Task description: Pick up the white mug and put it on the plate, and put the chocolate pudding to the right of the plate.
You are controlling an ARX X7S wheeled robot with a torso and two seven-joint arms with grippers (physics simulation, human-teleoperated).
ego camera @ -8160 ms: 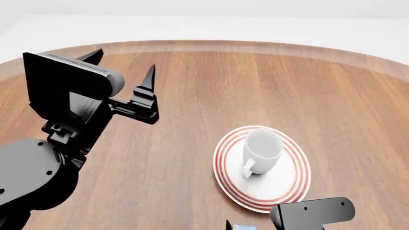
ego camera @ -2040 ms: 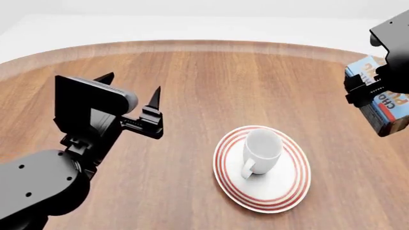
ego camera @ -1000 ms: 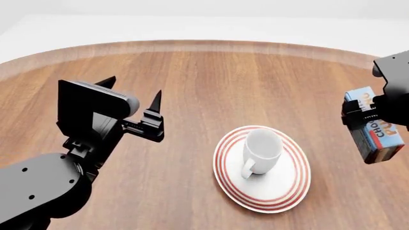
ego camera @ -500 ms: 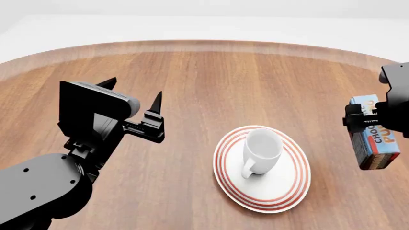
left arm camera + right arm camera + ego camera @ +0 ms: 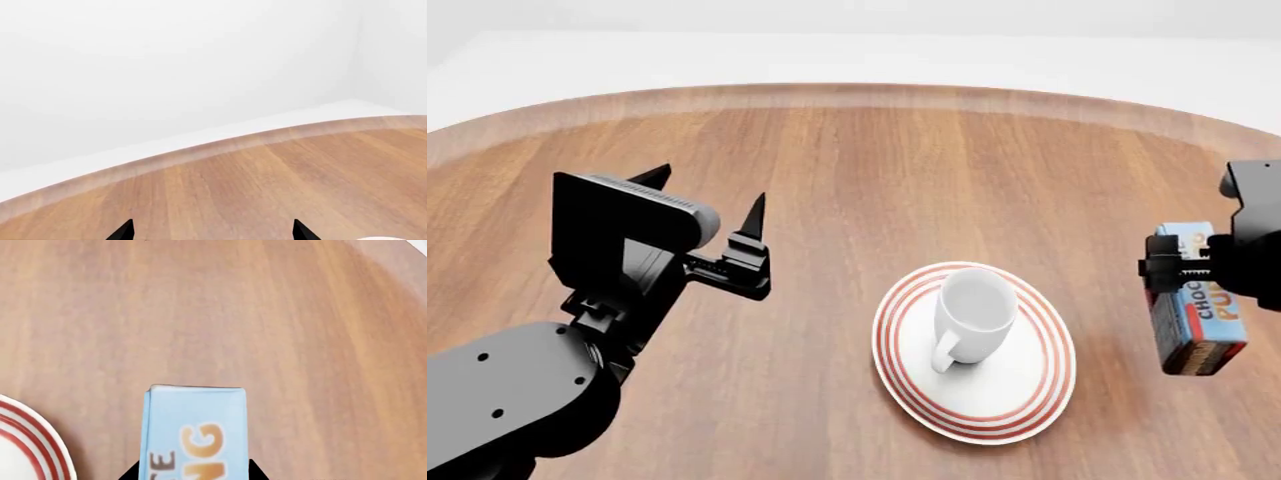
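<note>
Chocolate pudding: a small carton, blue on top and brown on the sides, held above the surface to the right of the plate; whether it touches the wood I cannot tell.
Right gripper: clamped on the carton across its two long sides, near one end.
How it should handle: I'd guess light and fairly stiff, but a carton can crush under a hard squeeze, and its smooth faces may slip. The flat opposite sides look the sensible place to hold it.
White mug: upright on the plate, handle pointing towards the near side; glossy and hard, surely breakable.
Left gripper: fingers spread, holding nothing, above the surface well left of the plate.
Surface: bare wood under the carton in the right wrist view.
</note>
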